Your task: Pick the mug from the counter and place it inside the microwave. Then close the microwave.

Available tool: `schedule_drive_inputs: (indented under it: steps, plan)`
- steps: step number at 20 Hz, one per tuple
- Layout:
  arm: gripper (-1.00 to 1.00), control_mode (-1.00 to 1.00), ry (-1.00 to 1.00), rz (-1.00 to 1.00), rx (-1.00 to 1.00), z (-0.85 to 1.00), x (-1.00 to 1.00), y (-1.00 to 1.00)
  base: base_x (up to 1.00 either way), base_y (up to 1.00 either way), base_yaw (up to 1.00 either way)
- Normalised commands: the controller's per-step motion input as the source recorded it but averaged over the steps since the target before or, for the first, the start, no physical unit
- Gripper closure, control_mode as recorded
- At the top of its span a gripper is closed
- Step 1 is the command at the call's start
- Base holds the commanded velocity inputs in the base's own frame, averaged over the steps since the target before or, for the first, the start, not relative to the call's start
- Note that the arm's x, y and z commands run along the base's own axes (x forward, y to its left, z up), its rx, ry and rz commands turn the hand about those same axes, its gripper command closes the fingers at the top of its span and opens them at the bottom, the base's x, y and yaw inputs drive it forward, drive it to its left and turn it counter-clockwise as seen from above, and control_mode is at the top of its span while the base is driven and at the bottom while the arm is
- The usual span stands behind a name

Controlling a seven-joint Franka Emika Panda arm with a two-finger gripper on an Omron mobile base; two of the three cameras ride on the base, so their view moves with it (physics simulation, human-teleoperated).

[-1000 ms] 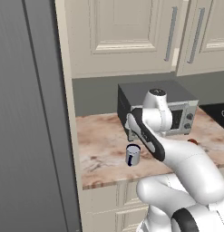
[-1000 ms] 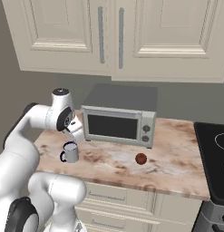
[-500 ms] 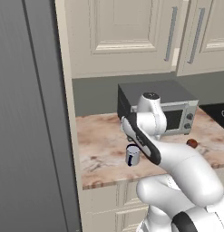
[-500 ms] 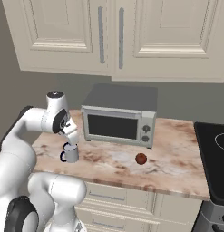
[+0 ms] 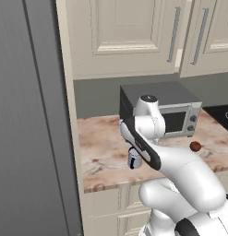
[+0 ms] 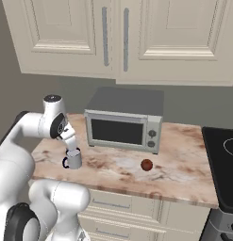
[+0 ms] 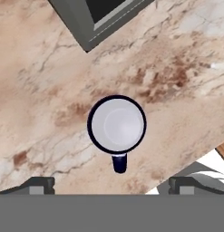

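Tall dark grey panel (image 5: 27,115) is filling the left side of the left base view, standing at the left end of the bench (image 6: 184,174). Cream wall cabinets (image 6: 137,37) are hanging above.

Bench is running pinkish-brown and marbled, with cream cabinet fronts (image 6: 122,212) below. A black cooktop (image 6: 224,164) is sitting at its right end, cut off by the frame.

Grey box appliance with silver-framed front (image 6: 125,122) is sitting toward the back edge of the bench, door shut, two knobs on its right. In the hand view just one corner of it (image 7: 93,20) is showing, at the top.

White arm (image 5: 147,133) is reaching over the bench's left part and covering a small part of the mug in the left base view.

Mug (image 7: 117,124) is standing upright near the front edge of the bench, left of the grey box and apart from it, dark handle pointing toward the front edge. Inside is looking pale and bare.

End effector (image 7: 111,185) is hanging directly above the mug, fingers spread wide, gripping nothing; fingertips (image 7: 38,185) are showing either side of the handle.

Small brown round item (image 6: 146,164) is lying right of the mug, in front of the grey box; too small to identify.
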Motion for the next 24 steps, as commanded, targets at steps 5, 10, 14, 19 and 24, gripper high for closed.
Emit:
schedule_drive_inputs:
  steps: [5, 10, 14, 19, 24]
  plan:
    - [-1.00, -1.00, 0.00, 0.00, 0.00, -0.01, -0.04, 0.01, 0.00, 0.00, 0.00]
    - [-1.00, -1.00, 0.00, 0.00, 0.00, -0.06, -0.11, 0.00, 0.00, 0.00, 0.00]
    - [-1.00, -1.00, 0.01, 0.00, 0.00, -0.11, -0.16, 0.00, 0.00, 0.00, 0.00]
    - [-1.00, -1.00, 0.00, 0.00, 0.00, -0.16, -0.11, 0.00, 0.00, 0.00, 0.00]
    - [-1.00, -1.00, 0.00, 0.00, 0.00, -0.16, 0.00, 0.00, 0.00, 0.00, 0.00]
